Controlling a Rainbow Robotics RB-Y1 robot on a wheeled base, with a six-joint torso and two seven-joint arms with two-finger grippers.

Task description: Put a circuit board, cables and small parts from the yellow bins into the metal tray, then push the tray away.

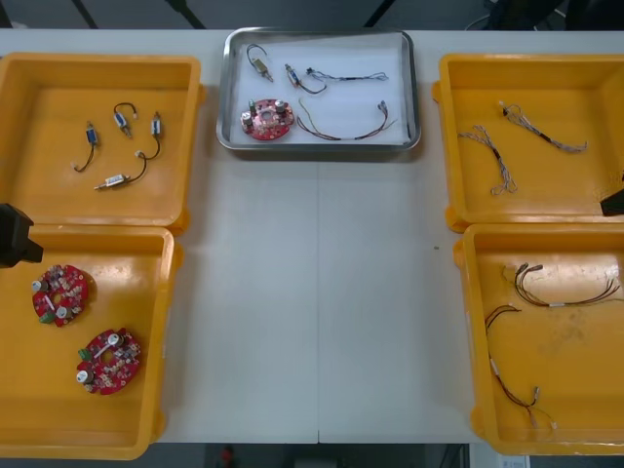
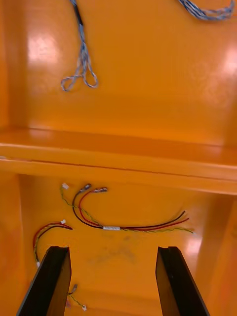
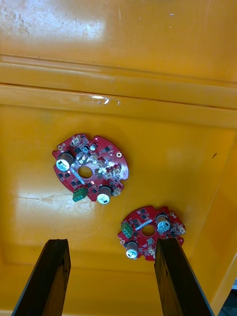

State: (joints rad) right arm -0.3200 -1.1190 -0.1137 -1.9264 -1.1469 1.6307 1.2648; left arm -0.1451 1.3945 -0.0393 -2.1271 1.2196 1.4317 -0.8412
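The metal tray (image 1: 415, 97) stands at the table's far middle, white inside. In it lie a round red circuit board (image 1: 266, 119), small metal parts (image 1: 261, 64) with black leads, a blue and white cable (image 1: 351, 76) and a red and yellow cable (image 1: 343, 130). My left gripper (image 3: 111, 242) hangs open over the near left yellow bin (image 1: 146, 341), above two red boards (image 3: 90, 168), the nearer board (image 3: 150, 232) close to one finger. My right gripper (image 2: 112, 249) is open over the near right bin (image 1: 478, 331), above red and black cables (image 2: 123, 217).
The far left bin (image 1: 185, 117) holds several small metal parts (image 1: 119, 119) with black leads. The far right bin (image 1: 448, 136) holds blue and white cables (image 1: 541, 132). A wide strip of bare table runs between the bin pairs, in front of the tray.
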